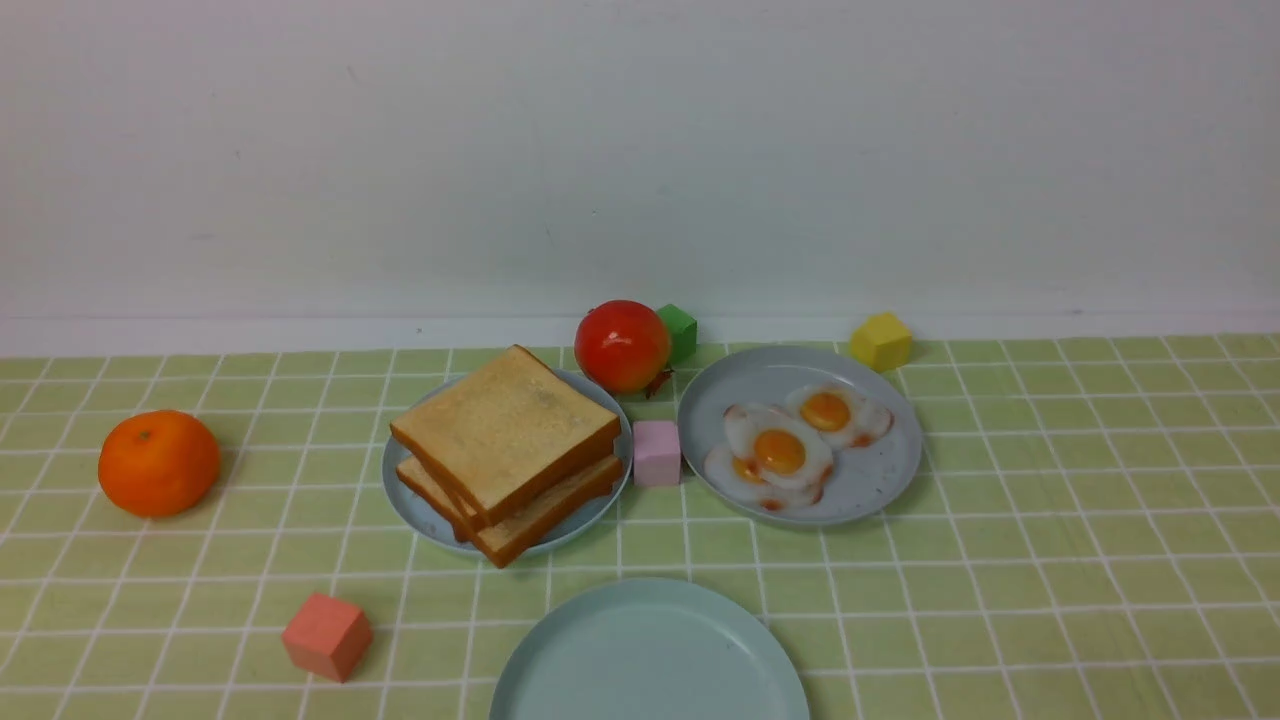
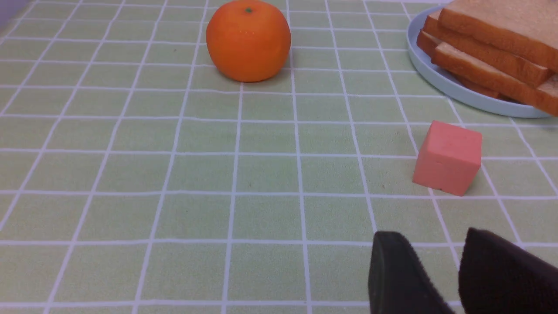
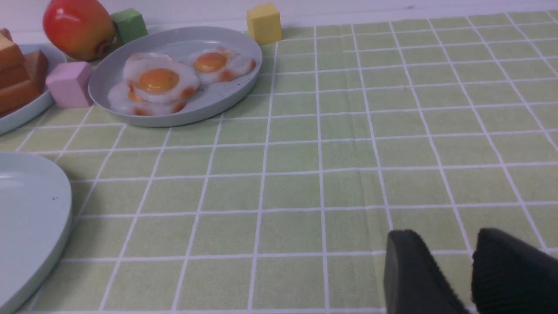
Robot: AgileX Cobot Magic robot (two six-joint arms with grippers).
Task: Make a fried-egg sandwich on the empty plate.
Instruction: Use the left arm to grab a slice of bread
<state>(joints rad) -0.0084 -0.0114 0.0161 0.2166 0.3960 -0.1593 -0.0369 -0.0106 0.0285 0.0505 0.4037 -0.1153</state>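
The empty pale aqua plate lies at the near centre and also shows in the right wrist view. Four toast slices are stacked on a grey-blue plate behind it to the left. Three fried eggs lie on another grey-blue plate to the right. No toast-and-egg sandwich shows in any view. My left gripper is open and empty, low over the cloth near a salmon cube. My right gripper is open and empty over bare cloth, right of the aqua plate. Neither gripper shows in the front view.
An orange sits at the far left. A tomato and a green cube stand behind the plates, a pink cube between them, a yellow cube at the back right. A white wall bounds the far edge.
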